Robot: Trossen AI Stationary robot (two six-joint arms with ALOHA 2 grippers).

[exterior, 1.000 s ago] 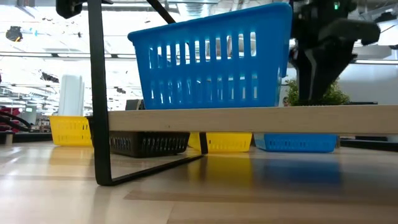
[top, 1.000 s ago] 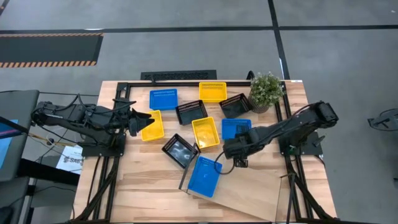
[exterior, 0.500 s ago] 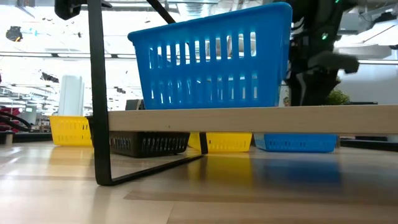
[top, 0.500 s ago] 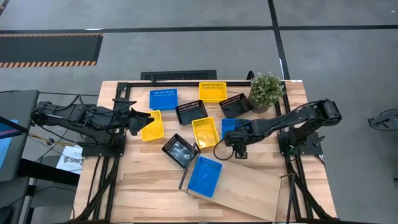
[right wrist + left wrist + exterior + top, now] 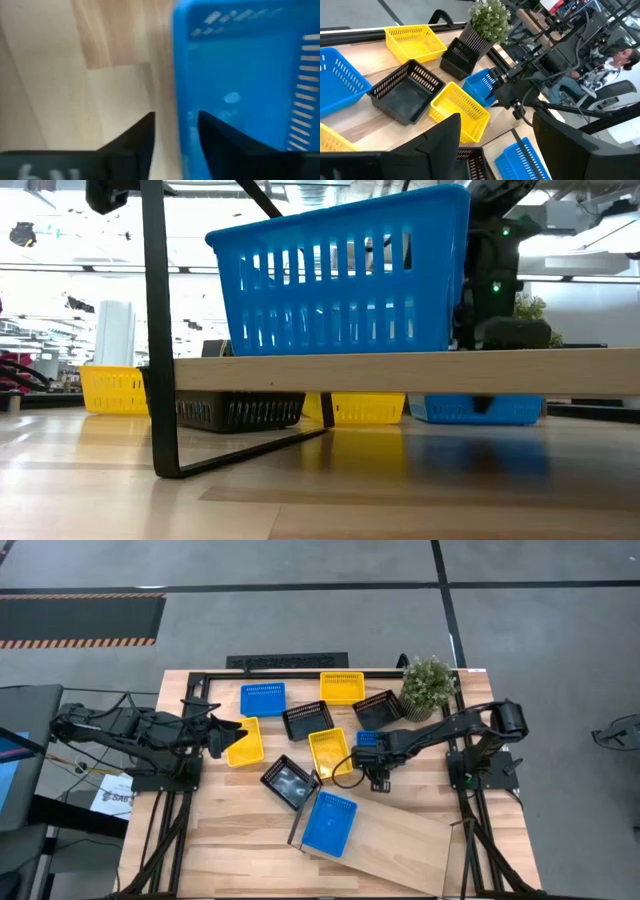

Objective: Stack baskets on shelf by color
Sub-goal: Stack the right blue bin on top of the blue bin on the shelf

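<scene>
Straddling the blue basket's (image 5: 240, 90) rim, the right gripper (image 5: 175, 127) is closing on its wall; basket orientation unclear.

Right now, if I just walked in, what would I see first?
Probably the bright baskets scattered over the table, with one blue basket already standing on the wooden shelf near the front. Then the right gripper, reaching down over the rim of another blue basket mid-table. A small green plant stands at the back right corner.
</scene>
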